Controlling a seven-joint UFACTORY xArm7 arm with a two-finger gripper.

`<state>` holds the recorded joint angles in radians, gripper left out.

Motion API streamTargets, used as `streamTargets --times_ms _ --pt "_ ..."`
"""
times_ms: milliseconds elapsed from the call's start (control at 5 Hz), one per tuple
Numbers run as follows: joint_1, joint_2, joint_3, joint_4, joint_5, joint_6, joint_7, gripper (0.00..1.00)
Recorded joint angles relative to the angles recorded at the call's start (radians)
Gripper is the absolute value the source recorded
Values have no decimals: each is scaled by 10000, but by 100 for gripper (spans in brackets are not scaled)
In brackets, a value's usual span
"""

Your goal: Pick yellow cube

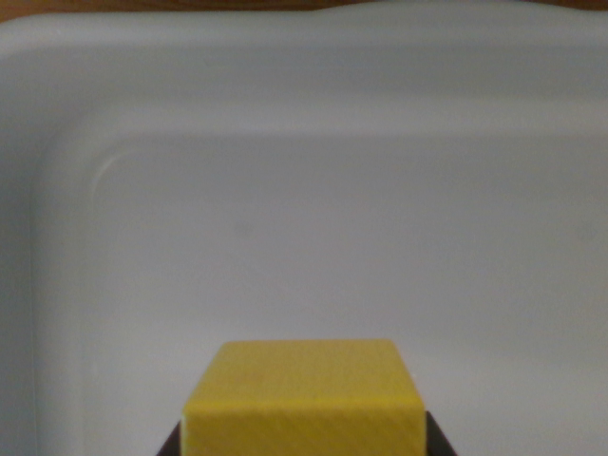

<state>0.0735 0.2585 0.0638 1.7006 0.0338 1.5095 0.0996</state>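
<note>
The claw grips the cube at the frame's bottom centre, above a pale bin.

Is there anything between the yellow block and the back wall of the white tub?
No. In the wrist view, only bare tub floor lies between the yellow cube and the white tub's far wall.
</note>
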Motion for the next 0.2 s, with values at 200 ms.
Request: streamTargets --times_ms 200 --pt "0 0 0 0 0 0 0 100"
